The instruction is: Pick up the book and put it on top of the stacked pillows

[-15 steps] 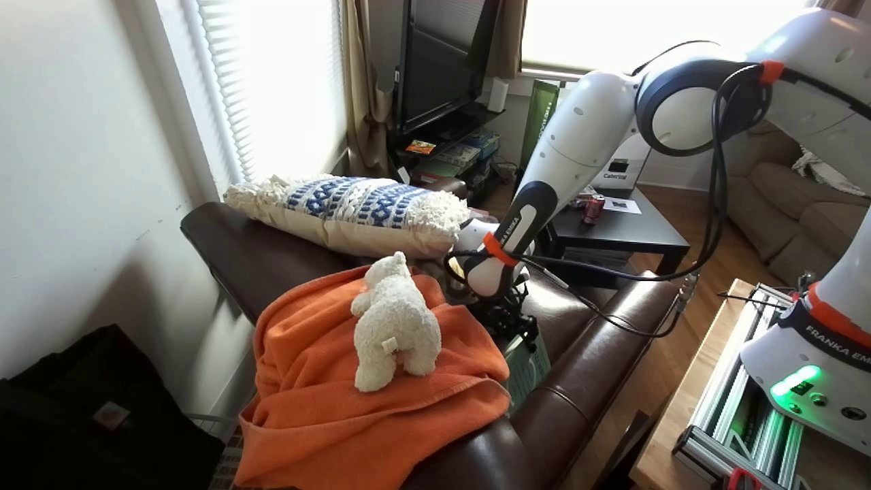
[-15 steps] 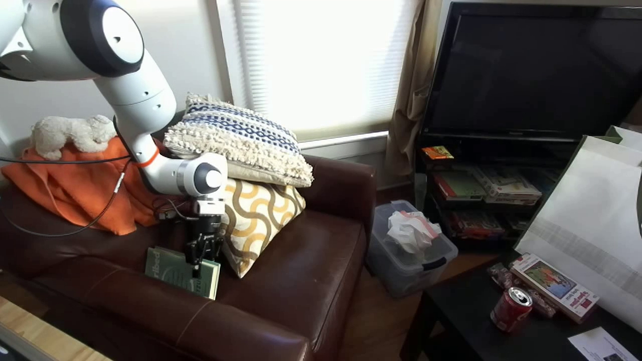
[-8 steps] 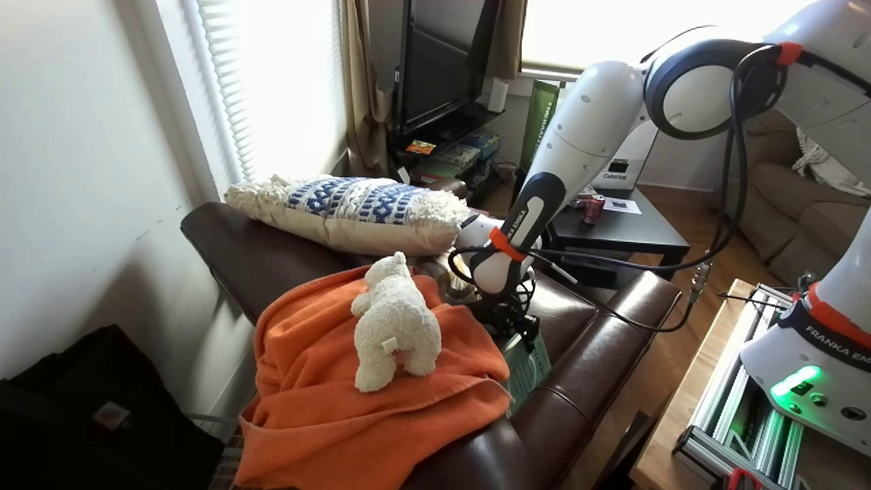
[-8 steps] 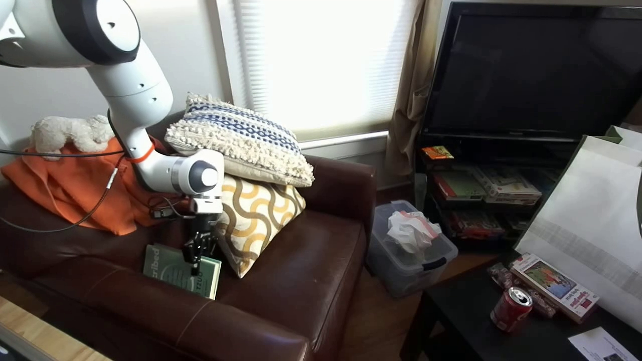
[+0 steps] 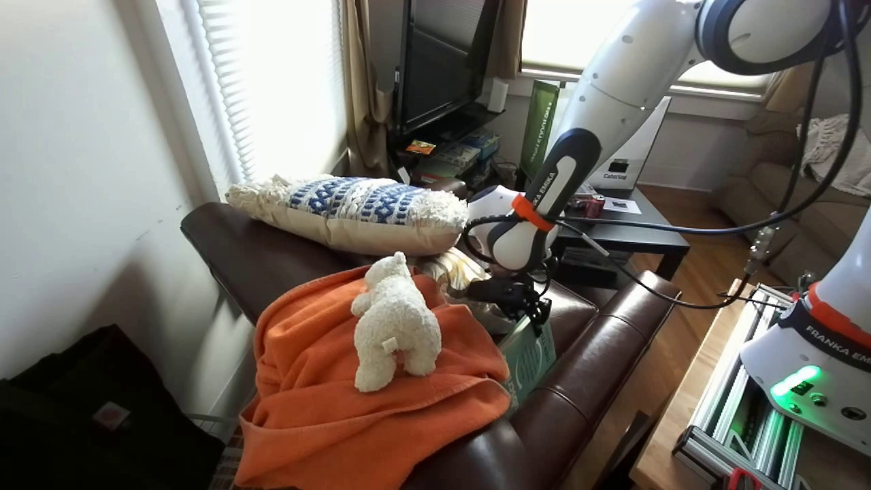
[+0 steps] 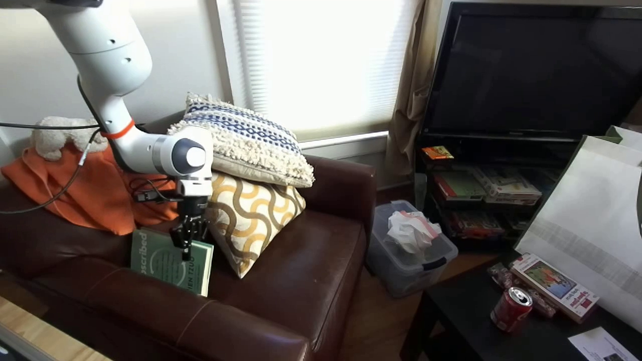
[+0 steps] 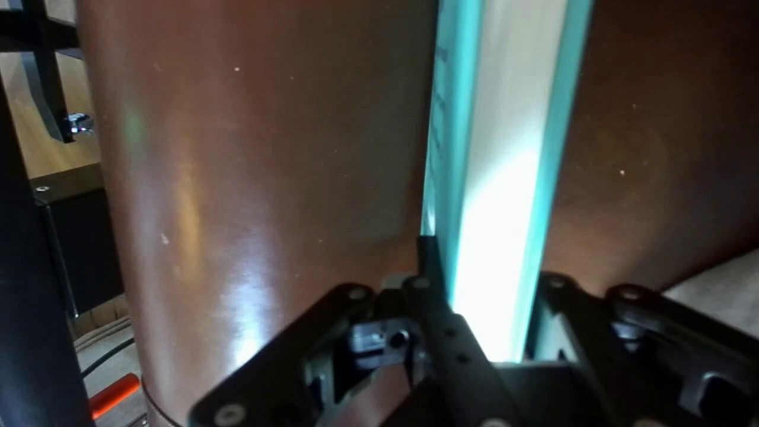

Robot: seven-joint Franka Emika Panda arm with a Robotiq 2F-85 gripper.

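The teal-green book stands tilted between sofa back and seat in both exterior views, its cover lettering showing. My gripper is shut on its upper edge, one finger on each cover. In the wrist view the book's pale page edge runs up from between the fingers. The stacked pillows lean at the sofa's far side: a cream pillow with a blue-and-white band lies on a swirl-patterned pillow. The cream pillow also shows in an exterior view, left of the arm.
A white plush toy sits on an orange blanket beside the book. The brown leather sofa surrounds the book. A plastic bin and a dark table with a red can stand beyond the sofa.
My gripper and the book have moved up together, with a shift toward the blanket side in an exterior view. More of the cover shows. The pillows, toy and blanket look the same.
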